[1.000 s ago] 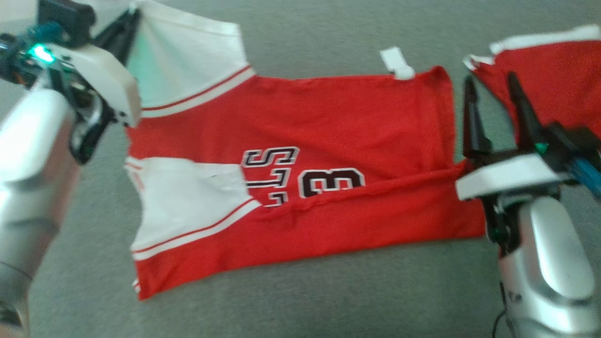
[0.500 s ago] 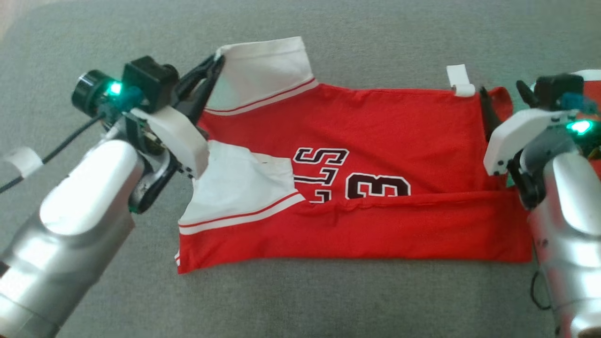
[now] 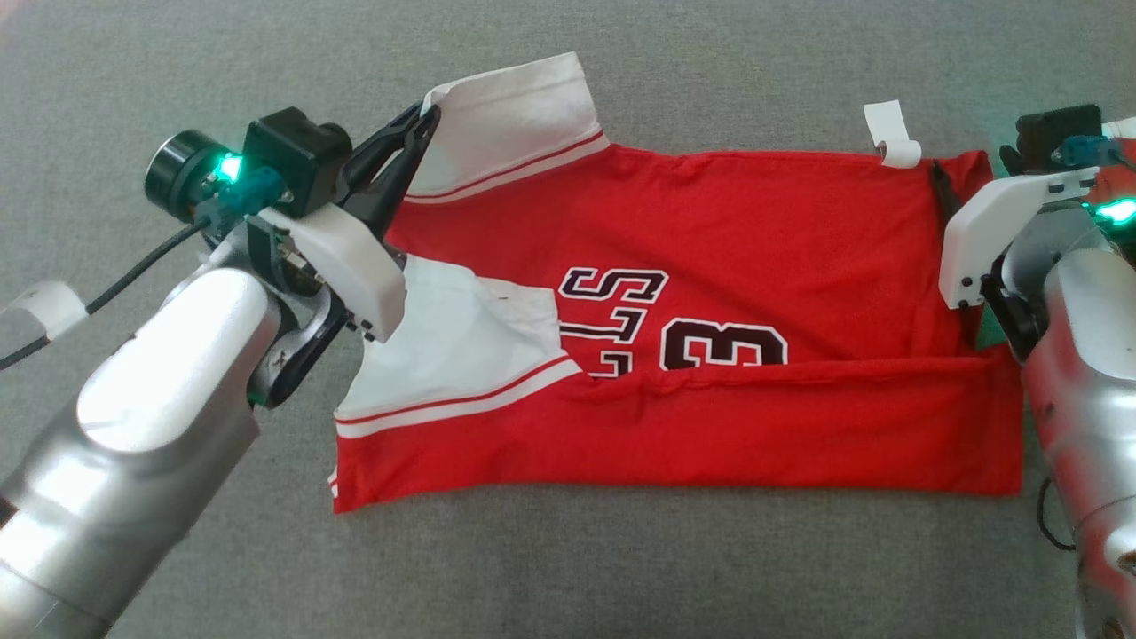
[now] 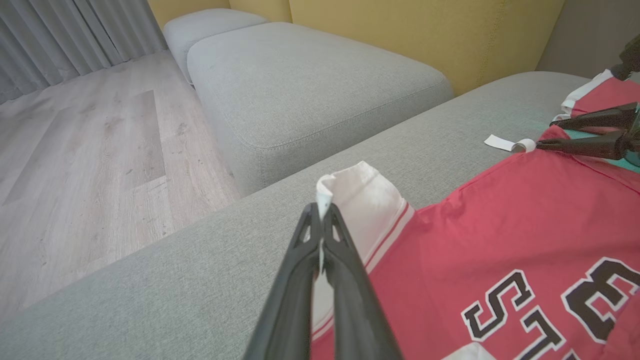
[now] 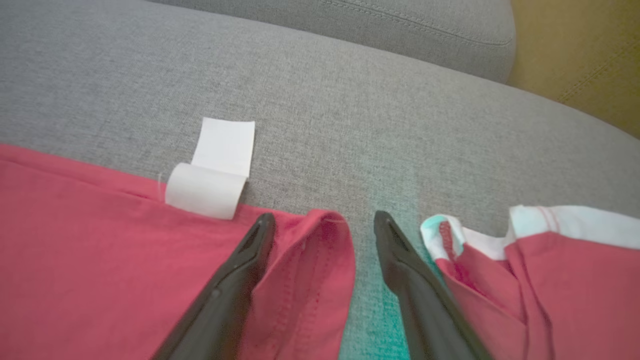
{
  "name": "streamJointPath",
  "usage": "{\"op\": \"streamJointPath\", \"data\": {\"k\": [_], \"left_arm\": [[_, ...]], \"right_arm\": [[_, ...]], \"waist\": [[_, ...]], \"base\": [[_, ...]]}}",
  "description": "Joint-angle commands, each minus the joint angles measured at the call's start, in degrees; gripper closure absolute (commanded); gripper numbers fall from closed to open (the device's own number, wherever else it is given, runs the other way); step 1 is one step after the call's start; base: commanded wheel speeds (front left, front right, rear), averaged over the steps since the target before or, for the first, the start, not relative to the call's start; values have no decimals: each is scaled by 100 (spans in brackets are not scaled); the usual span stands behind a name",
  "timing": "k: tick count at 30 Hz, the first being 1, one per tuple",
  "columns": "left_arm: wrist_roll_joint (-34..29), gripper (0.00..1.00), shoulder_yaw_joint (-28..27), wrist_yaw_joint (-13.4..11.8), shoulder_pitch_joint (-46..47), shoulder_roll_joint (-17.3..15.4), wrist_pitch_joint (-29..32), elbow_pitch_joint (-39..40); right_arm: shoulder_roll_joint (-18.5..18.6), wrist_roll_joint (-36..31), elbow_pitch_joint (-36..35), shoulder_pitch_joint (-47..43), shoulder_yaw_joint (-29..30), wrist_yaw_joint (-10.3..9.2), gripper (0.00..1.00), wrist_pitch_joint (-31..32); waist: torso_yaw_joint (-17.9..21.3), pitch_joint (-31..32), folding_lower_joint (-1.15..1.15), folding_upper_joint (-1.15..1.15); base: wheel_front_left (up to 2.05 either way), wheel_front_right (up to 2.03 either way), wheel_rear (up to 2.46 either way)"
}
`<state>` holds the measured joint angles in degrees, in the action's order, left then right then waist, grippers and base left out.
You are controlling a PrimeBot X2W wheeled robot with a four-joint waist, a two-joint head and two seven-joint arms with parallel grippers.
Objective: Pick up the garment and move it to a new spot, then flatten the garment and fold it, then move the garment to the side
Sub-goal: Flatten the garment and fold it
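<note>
The garment (image 3: 710, 240), a red jersey with dark lettering, lies spread on the grey sofa cushion (image 3: 621, 550). Its near edge is folded up over the number. My left gripper (image 3: 428, 115) is shut on the corner of the far white sleeve (image 4: 360, 200), lifting it slightly; in the left wrist view its fingertips (image 4: 320, 212) pinch the sleeve edge. My right gripper (image 5: 324, 220) is open at the garment's far right corner, and the red hem (image 5: 320, 270) lies between its two fingers. The white tag (image 5: 212, 170) sticks out just left of it.
Another red cloth (image 5: 560, 270) with white edging lies close to the right of my right gripper. A second grey cushion (image 4: 300, 85), a yellow backrest (image 4: 425, 30) and a wooden floor (image 4: 75, 165) lie beyond the sofa edge.
The head camera has shifted. My right gripper went from the garment's right edge up to its far right corner and now straddles the hem. My left gripper kept hold of the sleeve.
</note>
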<state>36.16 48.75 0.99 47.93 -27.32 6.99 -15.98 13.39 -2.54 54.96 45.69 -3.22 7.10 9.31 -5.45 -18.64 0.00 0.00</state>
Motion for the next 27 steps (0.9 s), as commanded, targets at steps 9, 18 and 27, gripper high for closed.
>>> {"op": "streamJointPath", "data": {"k": [9,18,27], "left_arm": [[-43,100,-329,-115,445,-316,-15,-101],[-247,100,-470,-38,1210,-366,-207,-919],[-681,100,-563,19,2317,-181,-1085,-2107]], "right_arm": [[81,92,353,540,-505,39,100,-196],[181,1112,69,1367,-1097,39,100,-479],[110,2315,-328,1973,-1560,39,100,-1038]], "waist": [[78,-88,0,0],[321,-253,0,0],[587,-468,0,0]], "base": [[0,0,0],[0,0,0],[0,0,0]]}}
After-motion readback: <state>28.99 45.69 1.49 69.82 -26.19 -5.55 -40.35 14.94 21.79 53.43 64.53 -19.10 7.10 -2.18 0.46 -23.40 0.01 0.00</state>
